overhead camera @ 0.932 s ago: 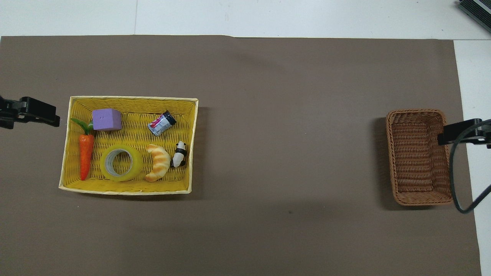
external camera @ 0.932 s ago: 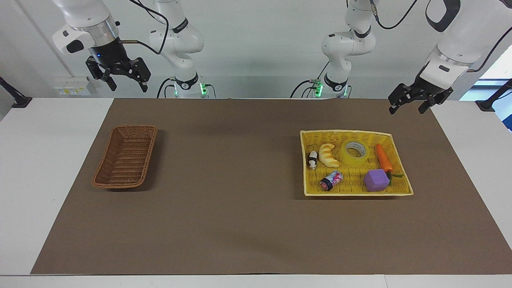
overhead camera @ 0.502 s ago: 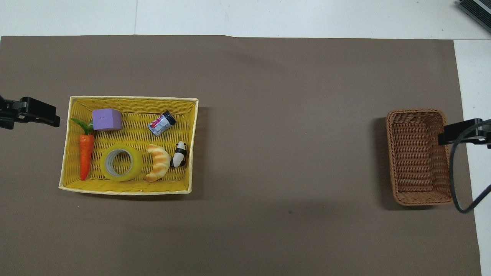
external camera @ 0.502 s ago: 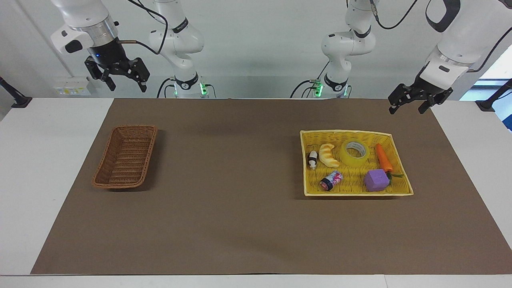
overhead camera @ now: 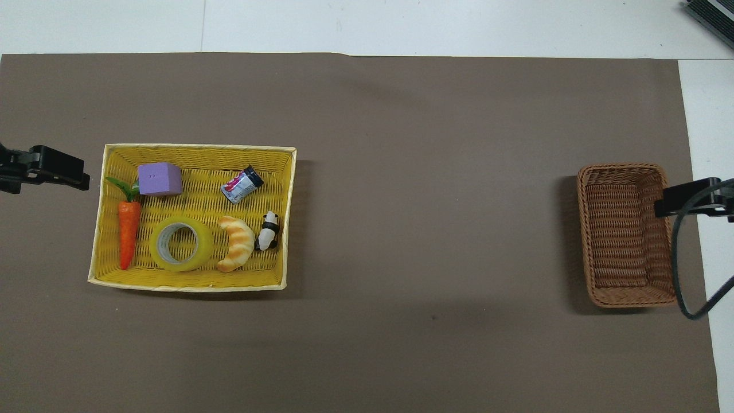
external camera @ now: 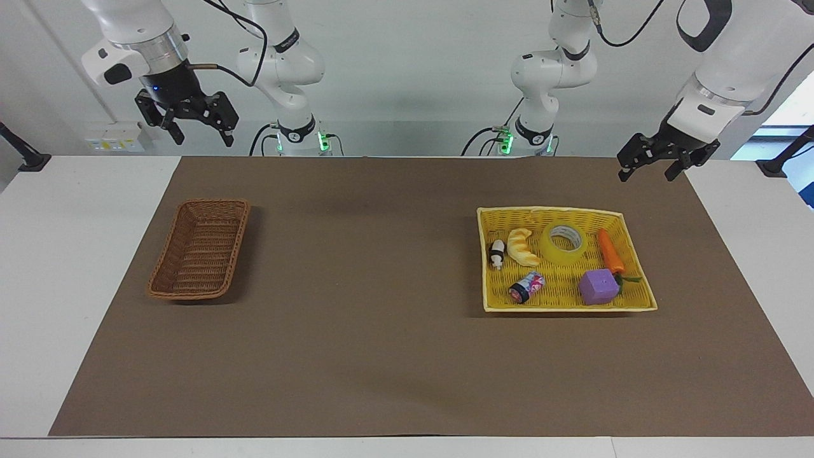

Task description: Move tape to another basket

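Fingers (external camera: 626, 170) spread; croissant (external camera: 523, 247) and carrot (external camera: 610, 250) flank tape (external camera: 563, 243)

Yellow tape (external camera: 563, 244) roll lying flat, brown wicker basket (external camera: 199, 249) empty, well apart

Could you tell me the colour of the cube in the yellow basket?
Purple foam cube, clearest in the overhead view.

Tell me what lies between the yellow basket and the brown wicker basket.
Nothing: only bare brown mat separates the yellow basket from the brown wicker basket, clearest in the overhead view.
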